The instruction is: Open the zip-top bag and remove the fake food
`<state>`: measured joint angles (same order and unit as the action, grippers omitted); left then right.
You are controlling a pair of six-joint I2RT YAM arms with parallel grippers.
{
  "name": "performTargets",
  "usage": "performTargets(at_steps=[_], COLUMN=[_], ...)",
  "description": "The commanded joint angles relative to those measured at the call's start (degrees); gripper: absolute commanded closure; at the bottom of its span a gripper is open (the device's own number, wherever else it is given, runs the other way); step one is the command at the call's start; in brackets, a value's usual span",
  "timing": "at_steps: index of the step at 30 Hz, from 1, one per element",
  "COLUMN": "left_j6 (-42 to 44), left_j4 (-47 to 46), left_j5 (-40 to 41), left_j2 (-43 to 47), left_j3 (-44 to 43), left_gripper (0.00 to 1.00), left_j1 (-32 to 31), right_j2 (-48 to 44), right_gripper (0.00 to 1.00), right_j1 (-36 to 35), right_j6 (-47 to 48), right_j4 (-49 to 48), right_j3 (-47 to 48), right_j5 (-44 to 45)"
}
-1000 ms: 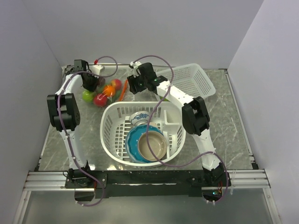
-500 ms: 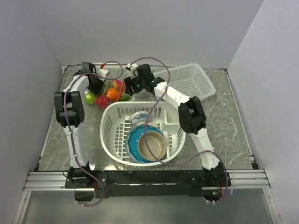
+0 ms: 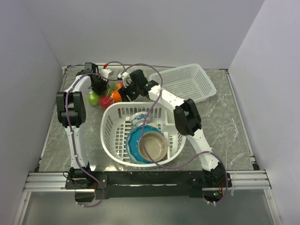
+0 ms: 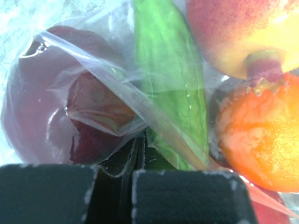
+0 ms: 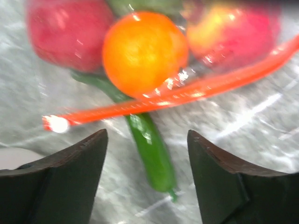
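Note:
The zip-top bag (image 3: 108, 92) lies at the back left of the table with the fake food inside: a green fruit (image 3: 93, 97), a red one (image 3: 105, 101) and an orange (image 3: 116, 96). My left gripper (image 4: 140, 156) is shut on a fold of the clear bag film, close to a maroon fruit (image 4: 42, 107), a green pepper (image 4: 173, 70) and a peach (image 4: 243, 32). My right gripper (image 5: 148, 175) stands open just before the red-orange zip strip (image 5: 177, 95). A green pepper (image 5: 149, 144) pokes past that strip and lies between the open fingers (image 5: 70, 177).
A white basket (image 3: 110, 133) holding stacked bowls (image 3: 152, 146) stands in front of the bag. A white mesh tray (image 3: 187, 82) leans at the back right. The back and left walls are close behind the bag.
The right gripper has moved left up to the bag's zip edge and opened wider. The left gripper, still shut, has shifted right with the bag.

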<state>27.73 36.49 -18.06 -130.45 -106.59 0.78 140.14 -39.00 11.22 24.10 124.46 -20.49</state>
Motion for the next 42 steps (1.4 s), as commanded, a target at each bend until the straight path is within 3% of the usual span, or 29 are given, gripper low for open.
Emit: performTargets(at_steps=[1, 6, 9, 11, 20, 32, 37, 42], left_j6=[-2.59, -3.29, -2.94, -2.5, -2.85, -5.66, -5.75, -5.23], left_j4=[1.83, 2.44, 3.41, 3.59, 5.17, 4.38, 6.75, 6.4], left_j5=[-1.8, -3.64, -5.66, -7.51, -11.2, -11.11, -12.78, -14.1], left_j2=[-1.73, -2.79, -2.35, -1.3, -1.73, -2.79, -1.74, 2.3], left_j3=[-4.06, -6.97, -6.71, -5.57, -7.05, -8.9, -9.96, -6.45], left_gripper=[0.99, 0.99, 0.99, 0.99, 0.99, 0.99, 0.99, 0.99], left_j1=[0.54, 2.03, 2.12, 2.12, 1.95, 1.51, 1.51, 1.95], right_j2=[-1.26, -1.71, -0.74, 0.4, 4.44, 4.88, 4.71, 4.71], right_gripper=[0.23, 0.19, 0.04, 0.0, 0.0, 0.0, 0.07, 0.29], right_j1=[1.65, 2.53, 2.53, 2.53, 2.27, 0.24, -0.72, -0.99], right_j6=[4.43, 3.54, 3.02, 3.01, 3.89, 6.18, 6.27, 6.09], right_j4=[4.55, 8.06, 8.95, 9.04, 8.25, 12.02, 12.38, 13.6], right_j3=[0.79, 1.39, 2.89, 4.64, 11.5, 7.2, 5.09, 4.65], right_j5=[4.14, 6.51, 6.25, 5.73, 4.06, 7.12, 9.33, 11.09])
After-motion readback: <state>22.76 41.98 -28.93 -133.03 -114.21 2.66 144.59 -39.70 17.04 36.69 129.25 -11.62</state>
